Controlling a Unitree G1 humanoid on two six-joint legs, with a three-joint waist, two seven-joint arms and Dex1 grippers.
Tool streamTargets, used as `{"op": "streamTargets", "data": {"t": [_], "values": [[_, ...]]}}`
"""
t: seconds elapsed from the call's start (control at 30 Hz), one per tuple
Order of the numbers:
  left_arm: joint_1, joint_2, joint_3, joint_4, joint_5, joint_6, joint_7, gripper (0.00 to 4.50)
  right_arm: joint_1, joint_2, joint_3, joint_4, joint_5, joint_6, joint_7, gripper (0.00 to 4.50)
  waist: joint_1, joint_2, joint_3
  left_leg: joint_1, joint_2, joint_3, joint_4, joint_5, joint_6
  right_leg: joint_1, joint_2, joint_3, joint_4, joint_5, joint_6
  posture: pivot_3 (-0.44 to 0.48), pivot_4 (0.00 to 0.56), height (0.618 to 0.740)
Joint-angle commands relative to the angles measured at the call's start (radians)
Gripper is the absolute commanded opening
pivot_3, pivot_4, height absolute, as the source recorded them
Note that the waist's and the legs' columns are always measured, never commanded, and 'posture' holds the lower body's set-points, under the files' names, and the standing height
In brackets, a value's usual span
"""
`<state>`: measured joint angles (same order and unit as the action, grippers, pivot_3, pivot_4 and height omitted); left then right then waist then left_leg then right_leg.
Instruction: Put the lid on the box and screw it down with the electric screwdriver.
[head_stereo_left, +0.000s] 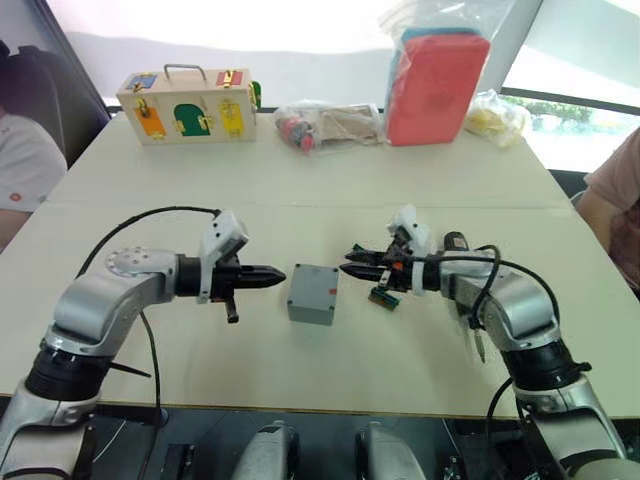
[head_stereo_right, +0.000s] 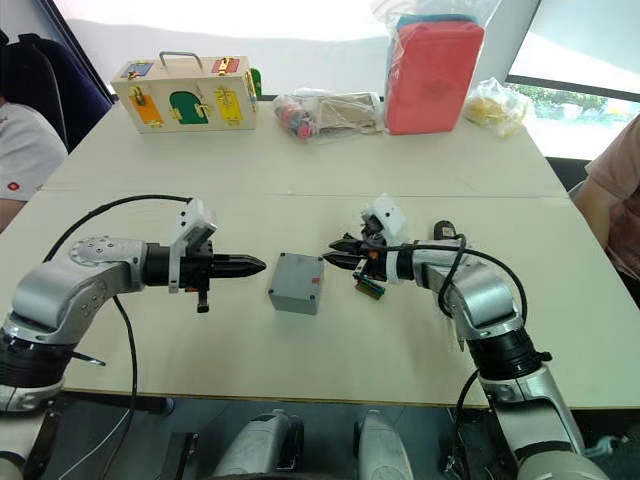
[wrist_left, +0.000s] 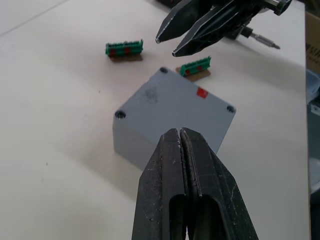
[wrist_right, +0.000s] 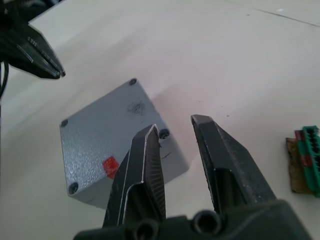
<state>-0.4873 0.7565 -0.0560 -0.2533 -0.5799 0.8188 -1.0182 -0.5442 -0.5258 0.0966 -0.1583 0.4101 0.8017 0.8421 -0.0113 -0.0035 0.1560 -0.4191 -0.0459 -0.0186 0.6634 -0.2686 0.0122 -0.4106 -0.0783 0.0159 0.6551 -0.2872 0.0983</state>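
- Left eye view: your left claw (head_stereo_left: 272, 276) and right claw (head_stereo_left: 352, 262) face each other across the box (head_stereo_left: 313, 294), which sits on the counter (head_stereo_left: 300, 215) between their tips, apart from both. The lid looks already seated on top, so by my reading you are at the screwing step, and the next move calls for fetching the driver.
- Right eye view: the left claw is pressed shut and empty, just beside the box's near wall. The right claw is slightly parted and empty, its tips just by the box's right edge. A green connector (head_stereo_right: 368, 288) lies under the right claw.
- Left wrist view: the box lies directly ahead of your closed left claw, the lid (wrist_left: 175, 102) flush on it with holes at the corners. Beyond the right claw you can see the electric screwdriver (wrist_left: 257, 38), bit tip resting on the counter.
- Right wrist view: the box lies just ahead of and below your narrowly open right claw (wrist_right: 175, 127); whether the corner holes already hold screws I cannot tell.
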Motion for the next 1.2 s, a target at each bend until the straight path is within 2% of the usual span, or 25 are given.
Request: {"op": "streamTargets", "data": {"t": [0.03, 0.07, 0.13, 0.2, 0.33, 0.4, 0.5, 0.63, 0.77, 1.0, 1.2], "values": [[-0.050, -0.008, 0.001, -0.007, -0.005, -0.023, -0.017, 0.00, -0.054, -0.043, -0.103, -0.059, 0.077, 0.081, -0.010, 1.13, 0.000, 0.000, 0.000, 0.000, 0.000, 0.000, 0.000, 0.000, 0.000, 0.000, 0.000, 0.000, 0.000, 0.000, 0.000, 0.000, 0.150, 0.738], [-0.075, -0.015, -0.009, 0.004, 0.002, -0.037, -0.027, 0.00, -0.073, -0.080, -0.134, -0.064, 0.103, 0.126, 0.002, 1.13, 0.000, 0.000, 0.000, 0.000, 0.000, 0.000, 0.000, 0.000, 0.000, 0.000, 0.000, 0.000, 0.000, 0.000, 0.000, 0.000, 0.150, 0.738], [-0.113, -0.025, -0.020, 0.021, 0.013, -0.059, -0.042, 0.00, -0.104, -0.139, -0.173, -0.066, 0.137, 0.201, 0.005, 1.65, 0.004, 0.000, 0.000, 0.000, 0.000, 0.000, 0.000, 0.000, 0.000, 0.000, 0.000, 0.000, 0.000, 0.000, 0.000, 0.000, 0.150, 0.738], [-0.132, -0.029, -0.031, 0.027, 0.020, -0.072, -0.053, 0.00, -0.128, -0.178, -0.196, -0.055, 0.162, 0.278, -0.014, 2.37, 0.002, 0.000, 0.000, -0.001, 0.000, 0.000, 0.000, 0.000, 0.000, 0.000, 0.000, 0.000, 0.000, 0.000, 0.000, 0.000, 0.150, 0.738], [-0.183, -0.025, -0.090, 0.018, 0.037, -0.131, -0.144, 0.00, -0.213, -0.381, -0.170, 0.004, 0.155, 0.563, -0.040, 3.99, 0.001, 0.000, 0.001, -0.001, 0.000, 0.000, 0.000, 0.000, 0.001, 0.000, -0.001, 0.000, -0.001, 0.000, 0.000, 0.000, 0.150, 0.738], [-0.198, -0.036, -0.116, 0.026, 0.054, -0.165, -0.168, 0.00, -0.237, -0.442, -0.118, 0.036, 0.119, 0.682, -0.094, 4.49, 0.001, 0.000, 0.001, -0.001, 0.000, 0.000, 0.000, -0.001, 0.001, 0.000, -0.001, 0.000, -0.002, 0.000, 0.000, 0.000, 0.150, 0.738], [-0.215, -0.059, -0.141, 0.042, 0.077, -0.202, -0.182, 0.00, -0.258, -0.484, -0.085, 0.078, 0.145, 0.802, -0.115, 4.49, -0.001, 0.000, 0.001, -0.001, 0.000, 0.000, 0.000, -0.001, 0.001, 0.001, -0.001, 0.000, -0.003, 0.000, 0.000, 0.000, 0.150, 0.738], [-0.218, -0.100, -0.175, 0.043, 0.113, -0.243, -0.181, 0.00, -0.275, -0.559, 0.013, 0.159, 0.252, 0.813, -0.143, 4.49, -0.001, 0.001, 0.001, -0.002, 0.000, 0.001, 0.000, -0.001, 0.002, 0.000, -0.001, 0.000, -0.003, 0.000, 0.000, 0.000, 0.150, 0.738], [-0.176, -0.099, -0.207, 0.044, 0.172, -0.290, -0.175, 0.00, -0.327, -0.578, 0.118, 0.246, 0.375, 0.813, -0.204, 4.49, -0.005, 0.001, 0.001, -0.002, 0.000, 0.001, 0.000, -0.001, 0.002, 0.000, -0.001, 0.000, -0.004, 0.000, 0.000, 0.000, 0.150, 0.738], [-0.125, -0.102, -0.174, -0.016, 0.149, -0.249, -0.143, 0.00, -0.377, -0.547, 0.257, 0.347, 0.403, 0.813, -0.281, 4.49, 0.002, 0.001, 0.001, -0.004, 0.000, 0.001, 0.001, -0.001, 0.002, -0.001, -0.001, 0.000, -0.004, 0.000, 0.000, 0.000, 0.150, 0.738], [-0.082, -0.097, -0.157, -0.051, 0.139, -0.223, -0.104, 0.00, -0.396, -0.501, 0.323, 0.411, 0.332, 0.813, -0.292, 4.49, 0.000, 0.001, 0.001, -0.005, 0.000, 0.001, 0.002, -0.001, 0.003, -0.002, -0.001, 0.000, -0.004, 0.000, 0.000, 0.000, 0.150, 0.738]]}}
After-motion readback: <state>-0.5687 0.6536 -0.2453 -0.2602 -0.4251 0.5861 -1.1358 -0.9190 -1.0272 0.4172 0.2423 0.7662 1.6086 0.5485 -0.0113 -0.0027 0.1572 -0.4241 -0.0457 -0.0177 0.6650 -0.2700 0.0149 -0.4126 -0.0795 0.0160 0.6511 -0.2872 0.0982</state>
